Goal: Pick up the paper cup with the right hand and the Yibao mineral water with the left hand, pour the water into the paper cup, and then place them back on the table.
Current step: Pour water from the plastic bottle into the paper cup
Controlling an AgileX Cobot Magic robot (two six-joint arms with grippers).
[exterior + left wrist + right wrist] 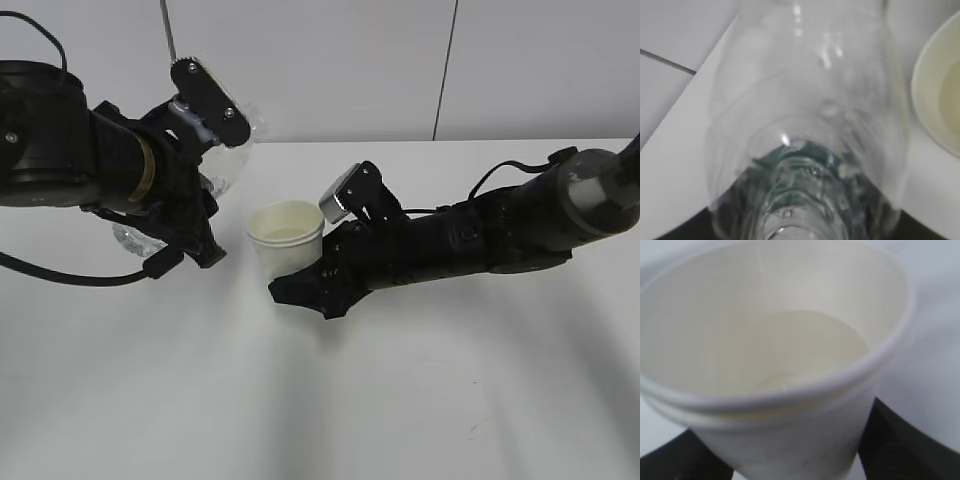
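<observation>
The clear Yibao mineral water bottle (232, 148) is held tilted in my left gripper (203, 218), which is shut on it, left of the paper cup. In the left wrist view the bottle (805, 100) fills the frame, its green label showing through the plastic, and the cup's rim (936, 90) is at the right edge. The off-white paper cup (286, 235) stands upright with pale liquid inside. My right gripper (300, 272) is shut around its lower wall. In the right wrist view the cup (775, 365) sits between the black fingers (902, 440).
The white table (400, 400) stretches in front of both arms. A white wall with a dark vertical seam (445, 70) stands behind the table's far edge. The right arm (500, 235) lies low over the table on the right.
</observation>
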